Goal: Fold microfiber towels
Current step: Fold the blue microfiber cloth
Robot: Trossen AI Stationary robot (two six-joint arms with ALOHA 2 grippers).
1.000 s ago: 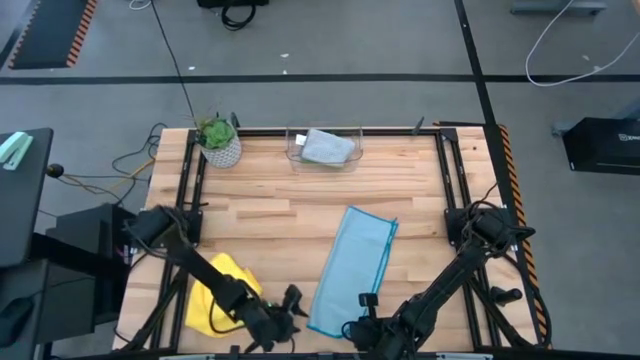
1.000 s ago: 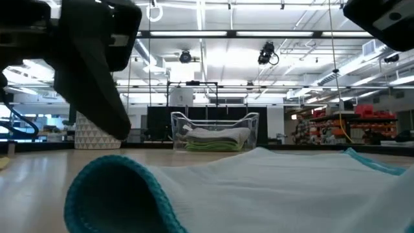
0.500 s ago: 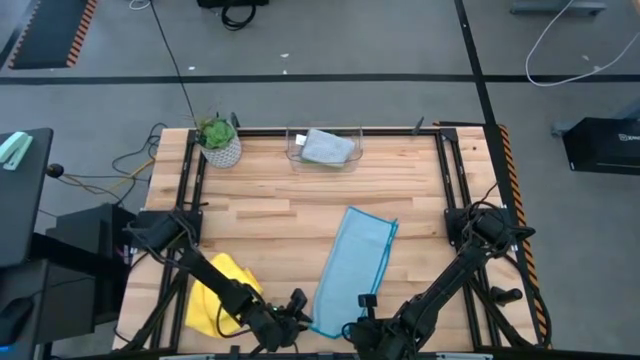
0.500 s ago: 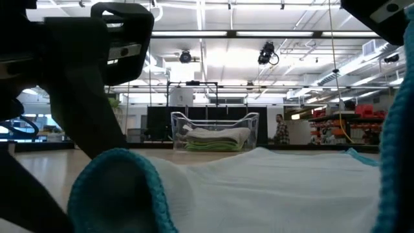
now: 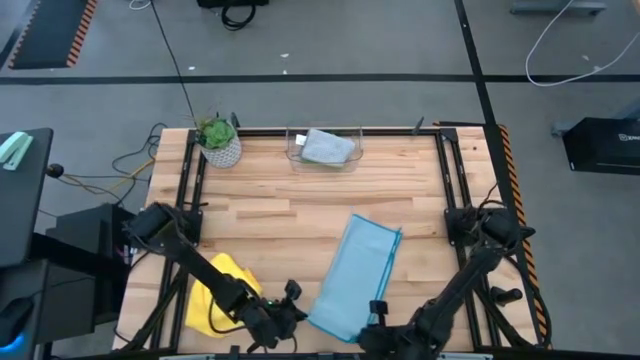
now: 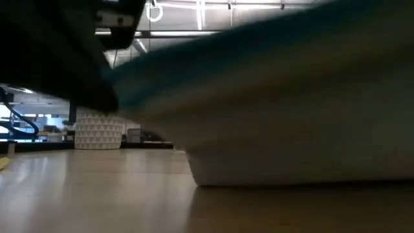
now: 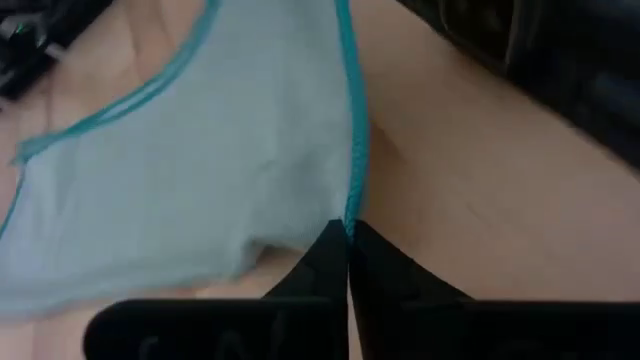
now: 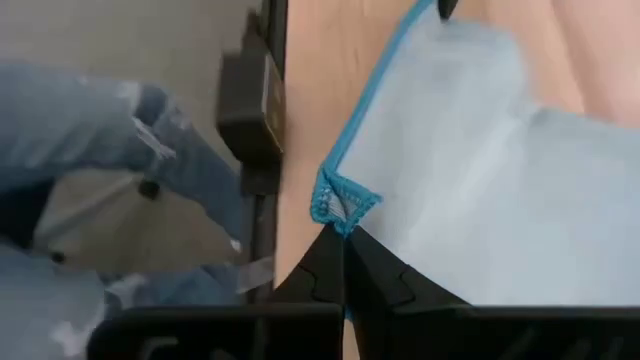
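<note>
The light blue towel (image 5: 355, 275) lies as a long strip in the middle of the table, its far end flat on the wood. Its near end is raised between both grippers and fills the low view (image 6: 278, 110). My left gripper (image 5: 296, 306) is shut at the near left edge. My right gripper (image 5: 377, 314) is shut at the near right corner. A yellow towel (image 5: 216, 296) lies crumpled near the front left. A grey towel (image 5: 326, 147) lies in the clear bin. My left gripper pinches the towel's teal-hemmed edge (image 7: 352, 205) between its two fingers, slanting down from the table's near left. The cloth beside it is raised and slack. My right gripper pinches the towel's near corner (image 8: 341, 206), where the hem bunches, slanting down from the near right. That corner is lifted off the table.
The clear bin (image 5: 323, 148) stands at the far edge, with a potted plant (image 5: 218, 140) to its left. Black frame rails (image 5: 452, 190) run along both table sides. A person's legs in jeans (image 8: 100, 130) show beyond the table's edge.
My left gripper has shut on the towel's near left edge. My right gripper has shifted a little toward the table's right. The towel's near end has risen off the table, while its far end has stayed down.
</note>
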